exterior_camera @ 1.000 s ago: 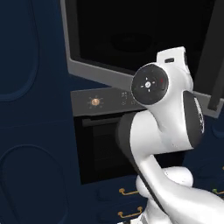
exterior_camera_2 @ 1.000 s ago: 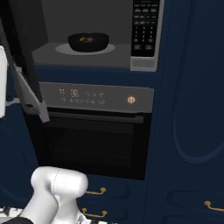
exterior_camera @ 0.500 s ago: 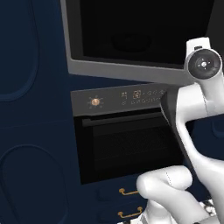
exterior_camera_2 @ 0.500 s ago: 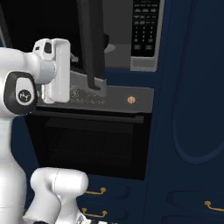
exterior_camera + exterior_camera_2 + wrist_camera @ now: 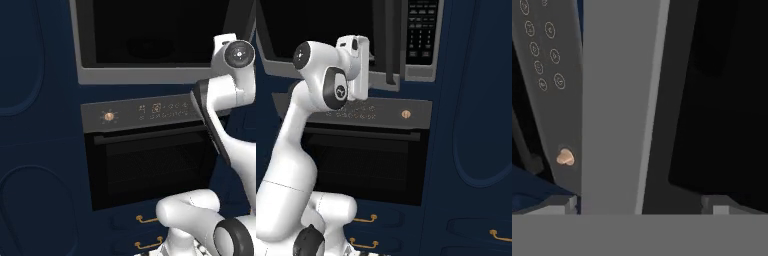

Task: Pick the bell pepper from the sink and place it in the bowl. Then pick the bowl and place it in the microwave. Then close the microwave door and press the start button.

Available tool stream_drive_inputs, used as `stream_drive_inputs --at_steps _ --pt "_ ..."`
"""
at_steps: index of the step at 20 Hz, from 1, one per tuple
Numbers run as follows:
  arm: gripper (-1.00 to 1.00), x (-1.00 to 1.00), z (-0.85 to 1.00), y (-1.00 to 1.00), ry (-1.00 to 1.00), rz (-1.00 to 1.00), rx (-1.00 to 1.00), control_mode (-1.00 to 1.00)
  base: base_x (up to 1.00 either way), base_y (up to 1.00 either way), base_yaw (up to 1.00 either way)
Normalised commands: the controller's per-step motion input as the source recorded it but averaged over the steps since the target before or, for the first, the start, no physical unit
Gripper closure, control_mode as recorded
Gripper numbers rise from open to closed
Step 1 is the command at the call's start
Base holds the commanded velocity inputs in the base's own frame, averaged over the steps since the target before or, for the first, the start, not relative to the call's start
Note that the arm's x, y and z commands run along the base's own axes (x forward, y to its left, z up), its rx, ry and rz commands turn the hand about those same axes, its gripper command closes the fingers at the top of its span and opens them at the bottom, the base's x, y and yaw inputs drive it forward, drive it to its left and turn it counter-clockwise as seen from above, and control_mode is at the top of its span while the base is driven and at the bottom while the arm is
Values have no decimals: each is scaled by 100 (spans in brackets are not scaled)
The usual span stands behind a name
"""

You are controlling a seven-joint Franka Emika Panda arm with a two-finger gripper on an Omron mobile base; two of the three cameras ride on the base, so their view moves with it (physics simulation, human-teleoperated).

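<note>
left base view: microwave door [image 5: 150,45], wide black glass panel in a grey-silver frame, flat and glossy, cut off at the top edge; a faint round shape shows behind the glass, too dim to name. below it, oven [image 5: 150,165], dark matte front with a horizontal bar handle and one round brass knob [image 5: 108,117] on its control strip. white arm with dark joints rises at the right and covers the strip's right end; its hand is mostly hidden behind the wrist.

right base view: microwave [image 5: 416,75], built into navy cabinets; black keypad strip [image 5: 420,30] of small white-marked buttons stands at the right, top cut off. dark vertical handle [image 5: 390,40] runs just left of the keypad. the arm's white hand sits in front of the door's lower border, near the handle; fingers hidden behind the hand. brass drawer pulls [image 5: 363,219] low down.

hand view: rolled sideways. grey-silver border band runs up the middle, black glass to its right, oven strip with ringed markings and the brass knob to its left. fingers [image 5: 566,204] spread wide, tips at the two bottom corners, holding nothing.
</note>
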Motion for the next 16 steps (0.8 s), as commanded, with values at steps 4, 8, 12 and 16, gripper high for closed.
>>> stream_drive_inputs --at_steps 4,8,12,16 --pt "-100 100 -4 -15 6 3 0 -100 0 0 0" --pt "-100 100 -8 -8 8 4 0 -100 0 0 0" --pt "-100 100 -9 -3 7 5 0 -100 0 0 0" --pt "-100 7 -3 1 1 10 3 -100 0 0 0"
